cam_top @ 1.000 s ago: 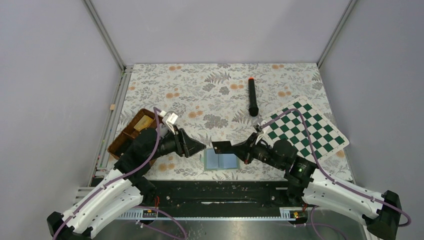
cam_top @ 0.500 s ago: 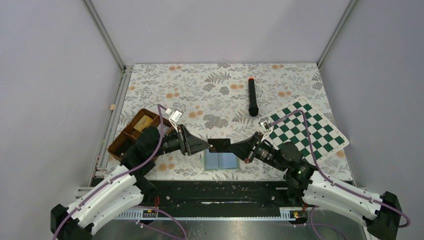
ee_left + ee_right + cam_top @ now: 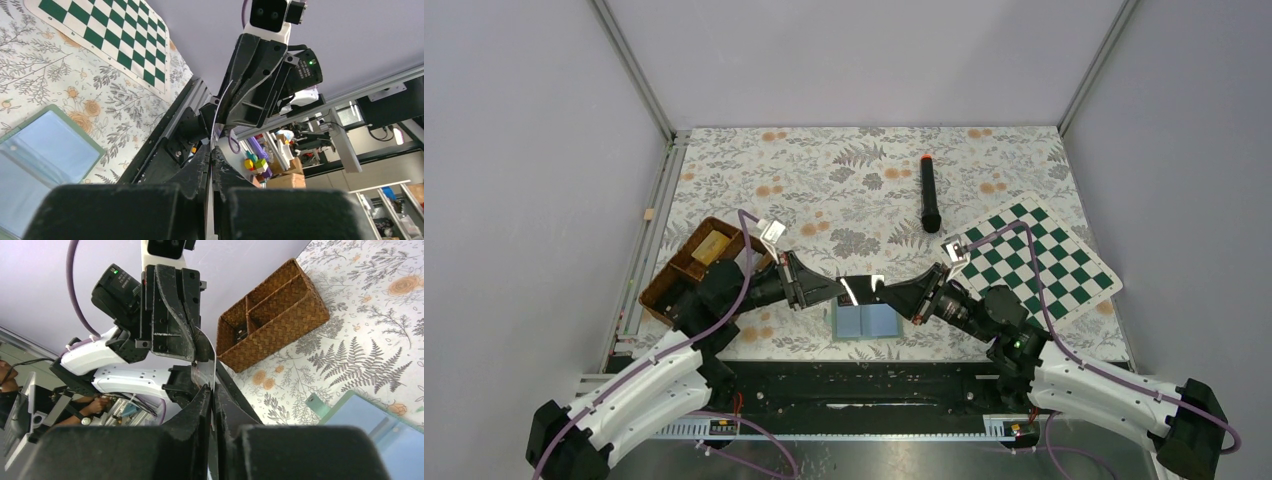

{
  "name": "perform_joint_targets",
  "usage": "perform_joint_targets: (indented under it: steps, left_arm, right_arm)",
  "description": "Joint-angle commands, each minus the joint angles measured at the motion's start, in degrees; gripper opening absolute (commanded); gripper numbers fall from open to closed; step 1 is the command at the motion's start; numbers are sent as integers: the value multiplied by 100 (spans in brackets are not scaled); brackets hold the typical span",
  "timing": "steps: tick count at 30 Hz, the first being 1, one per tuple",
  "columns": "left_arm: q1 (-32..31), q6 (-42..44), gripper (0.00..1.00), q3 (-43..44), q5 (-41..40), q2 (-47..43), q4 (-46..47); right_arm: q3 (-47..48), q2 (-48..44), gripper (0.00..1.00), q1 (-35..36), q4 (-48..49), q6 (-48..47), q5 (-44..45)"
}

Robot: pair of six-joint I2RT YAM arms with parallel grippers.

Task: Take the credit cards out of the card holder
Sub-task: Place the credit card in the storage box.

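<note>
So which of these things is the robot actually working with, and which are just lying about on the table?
In the job: credit card, pinched by both left gripper and right gripper; open light blue card holder beneath it; divided wicker tray holding a yellowish block.
Just lying about: black stick with an orange tip; green-and-white chessboard.

Wore white perforated shells point(image 3: 639, 390) on the lower links, black motor housings and black wedge-shaped fingers point(image 3: 812, 288) farther out. Carried a purple cable point(image 3: 73, 265) along each arm, with a small green light point(image 3: 310, 62) glowing on a wrist housing.
</note>
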Motion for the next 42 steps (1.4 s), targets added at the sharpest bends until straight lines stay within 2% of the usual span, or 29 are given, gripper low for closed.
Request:
perform_joint_targets:
  steps: [1,3,4,5,6,8,12,16,21,26,31,36,42]
  left_arm:
    - [9,-308,0,-23,-58,-191,509]
    - [26,-222,0,95,-288,-334,52]
    - [56,-89,0,232,-416,-390,-340]
    - [105,63,0,387,-517,-438,-722]
    - [169,204,0,538,-598,-477,-1079]
    - [380,395,0,825,-794,-587,-1723]
    - [1165,773,0,1395,-962,-719,-2950]
    - [2273,1446,0,2131,-1090,-491,-4593]
    - [3705,2107,0,2572,-1208,-390,-5903]
    - [5559,2875,0,2737,-1178,-338,-6755]
    - [6045,2944,0,2701,-2276,-246,-6952]
    - [6450,2952,0,2892,-3223,-325,-7135]
    - [6579,2558,0,2563,-3334,-531,-6998]
  right_arm:
    - [-3,25,24,-37,278,89,74]
    - [28,-32,50,-38,29,80,224]
    - [42,-75,68,-38,-107,59,306]
    - [57,-145,79,-38,-237,25,380]
    - [81,-199,88,-38,-360,-29,434]
    - [106,-282,98,-38,-497,-162,472]
    - [107,-337,99,-38,-670,-377,479]
    - [206,-385,99,-47,-1237,-560,550]
    - [526,-403,100,-45,-2151,-1060,563]
    - [843,-359,99,-47,-2718,-1520,731]
    - [1150,-198,100,-64,-3147,-1682,707]
    - [1366,-104,99,-73,-3530,-1520,195]
    - [1701,123,100,-73,-3980,-1320,-281]
